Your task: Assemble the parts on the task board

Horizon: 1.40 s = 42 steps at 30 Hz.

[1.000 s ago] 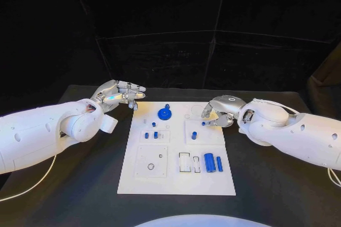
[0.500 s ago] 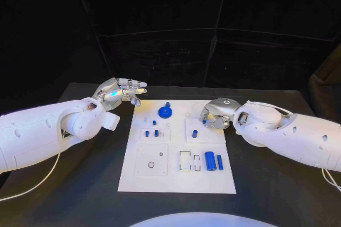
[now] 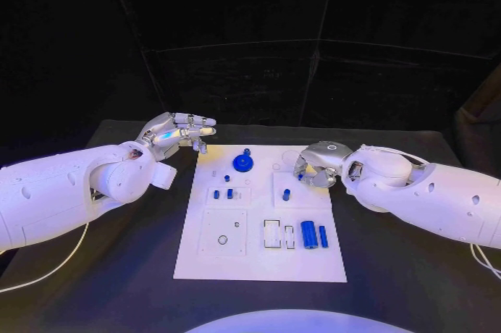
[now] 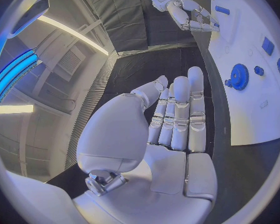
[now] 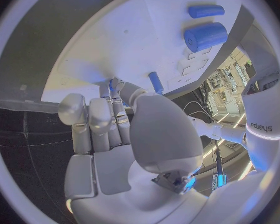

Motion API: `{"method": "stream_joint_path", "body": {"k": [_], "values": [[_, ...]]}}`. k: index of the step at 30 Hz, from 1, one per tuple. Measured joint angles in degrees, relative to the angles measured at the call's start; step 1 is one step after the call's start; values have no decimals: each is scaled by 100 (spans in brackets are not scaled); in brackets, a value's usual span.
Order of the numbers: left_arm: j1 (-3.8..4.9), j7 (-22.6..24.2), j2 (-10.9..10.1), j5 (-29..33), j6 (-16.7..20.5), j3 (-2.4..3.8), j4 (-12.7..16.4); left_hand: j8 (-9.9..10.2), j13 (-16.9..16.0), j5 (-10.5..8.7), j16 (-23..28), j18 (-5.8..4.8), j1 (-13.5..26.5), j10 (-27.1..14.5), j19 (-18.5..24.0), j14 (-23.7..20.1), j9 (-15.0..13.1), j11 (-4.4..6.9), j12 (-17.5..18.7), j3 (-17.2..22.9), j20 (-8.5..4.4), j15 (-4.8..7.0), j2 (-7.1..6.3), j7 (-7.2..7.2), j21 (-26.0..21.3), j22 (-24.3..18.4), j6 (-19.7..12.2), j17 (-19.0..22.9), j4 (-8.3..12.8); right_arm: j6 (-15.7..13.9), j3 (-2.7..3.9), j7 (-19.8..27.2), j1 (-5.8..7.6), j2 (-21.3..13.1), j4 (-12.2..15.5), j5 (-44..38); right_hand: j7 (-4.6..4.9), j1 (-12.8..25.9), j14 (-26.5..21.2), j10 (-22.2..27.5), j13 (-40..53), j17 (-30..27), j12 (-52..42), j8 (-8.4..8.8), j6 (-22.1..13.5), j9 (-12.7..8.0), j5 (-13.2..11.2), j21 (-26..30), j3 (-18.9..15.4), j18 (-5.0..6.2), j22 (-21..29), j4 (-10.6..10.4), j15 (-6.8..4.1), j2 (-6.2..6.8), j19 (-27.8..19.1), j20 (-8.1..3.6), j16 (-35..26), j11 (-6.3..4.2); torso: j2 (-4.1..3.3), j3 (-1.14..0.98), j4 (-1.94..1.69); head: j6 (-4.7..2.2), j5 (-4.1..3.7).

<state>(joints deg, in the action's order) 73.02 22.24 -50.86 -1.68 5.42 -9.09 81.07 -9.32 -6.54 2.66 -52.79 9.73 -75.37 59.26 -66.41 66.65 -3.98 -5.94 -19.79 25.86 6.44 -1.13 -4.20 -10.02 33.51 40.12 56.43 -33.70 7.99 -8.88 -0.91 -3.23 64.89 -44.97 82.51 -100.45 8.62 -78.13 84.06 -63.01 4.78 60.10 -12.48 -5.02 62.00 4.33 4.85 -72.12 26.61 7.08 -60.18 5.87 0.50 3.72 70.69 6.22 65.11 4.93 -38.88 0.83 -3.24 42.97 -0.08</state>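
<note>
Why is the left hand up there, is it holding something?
No, it is open. The left hand has its fingers out straight with nothing in them, and it hangs beside the board, off it.

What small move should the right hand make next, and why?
Probably close its fingers on the small blue part beneath them: the right hand is curled over the board's far right corner, fingertips at that part, while the left hand hovers off the board.

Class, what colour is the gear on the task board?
Blue. The gear shows best in the head view, on the white board.
</note>
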Motion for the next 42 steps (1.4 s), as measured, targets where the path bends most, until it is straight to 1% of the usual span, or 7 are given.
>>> {"method": "stream_joint_path", "body": {"k": [3, 4, 10, 17, 29, 36, 42], "values": [[0, 0, -2, 4, -4, 0, 0, 0, 0, 0, 0, 0, 0, 0, 0, 0, 0, 0, 0, 0, 0, 0, 0, 0, 0, 0, 0, 0, 0, -4, -1, -27, 0, 17, 0, -44, -32, -64, -12, -203, -10, -52, -60, -62, 156, 10, -129, -147, 173, -6, -206, 81, -52, -100, 116, -30, 0, -39, 0, 0, 0, 4, 1], [0, 0, -2, 5, -6, 0, 0, 0, 0, 0, 0, 0, 0, 0, 0, 0, 0, 0, 0, 0, 0, 0, 0, 0, 0, 1, 0, 0, 0, -10, -1, -42, -1, 27, 1, -66, -43, -70, -12, -255, -8, -54, -73, -78, 203, 16, -137, -183, 215, -90, -257, 106, -52, -108, 138, -52, 0, -53, -1, 0, 0, 5, 1], [0, 0, -3, 9, -11, 0, 0, 0, -4, 0, 0, -1, -22, 0, 0, 0, 0, 0, 0, 0, 0, 0, 22, 0, -23, -3, 0, 6, 0, -69, -8, -122, -15, 52, 19, -175, -73, -49, -13, -375, -3, -22, -69, -113, 277, 60, -155, -321, 303, -89, -465, 165, -92, -143, 254, -70, 43, -114, 0, 0, 0, 13, 1], [0, 0, -13, 14, -15, 0, -1, 0, -4, 0, 24, -2, -26, -13, 0, 0, 0, -13, 0, -15, 0, 0, 26, 0, -23, -6, 0, 18, 15, -203, -24, -207, -44, 14, 105, -267, -75, -50, -13, -395, -4, -4, -50, -112, 314, 58, -166, -369, 350, -88, -541, 213, -92, -157, 274, -90, 77, -94, -1, 0, 0, 29, -3], [0, -2, -20, 16, -49, -1, -34, 0, -9, 0, 25, -2, -26, -40, 0, -21, 0, 0, -22, -24, 0, 20, 26, 0, -23, -5, -1, 35, 24, -659, -23, -243, -54, -290, 554, -198, -75, -51, -13, -395, -24, 29, -22, -111, 314, 53, -187, -418, 391, -88, -629, 220, -92, -157, 315, -91, 132, -94, 7, 3, 1, 24, 6], [0, -4, -21, 17, -59, -1, -67, 0, -9, 0, 25, -2, -26, -40, 0, -21, -1, 0, -22, -24, 0, 20, 26, 0, -23, -10, -1, 40, 24, -971, 8, -218, -49, -491, 890, -3, -75, -51, -13, -395, -35, 37, 3, -108, 314, 48, -187, -454, 413, -87, -668, 242, -92, -156, 335, -70, 157, -94, 7, 4, 1, 20, 20], [0, -7, -21, 18, -60, -1, -81, 0, -8, 0, 25, -2, -26, -61, 0, -20, -1, -20, -22, -40, 0, 20, 26, 0, -23, -9, -1, 47, 40, -1174, 32, -176, -43, -429, 1274, 178, -53, -49, -13, -394, -41, 47, 54, -107, 291, 39, -139, -480, 435, -87, -705, 249, -92, -154, 353, -52, 178, -94, 3, 0, 1, 14, 58]]}}
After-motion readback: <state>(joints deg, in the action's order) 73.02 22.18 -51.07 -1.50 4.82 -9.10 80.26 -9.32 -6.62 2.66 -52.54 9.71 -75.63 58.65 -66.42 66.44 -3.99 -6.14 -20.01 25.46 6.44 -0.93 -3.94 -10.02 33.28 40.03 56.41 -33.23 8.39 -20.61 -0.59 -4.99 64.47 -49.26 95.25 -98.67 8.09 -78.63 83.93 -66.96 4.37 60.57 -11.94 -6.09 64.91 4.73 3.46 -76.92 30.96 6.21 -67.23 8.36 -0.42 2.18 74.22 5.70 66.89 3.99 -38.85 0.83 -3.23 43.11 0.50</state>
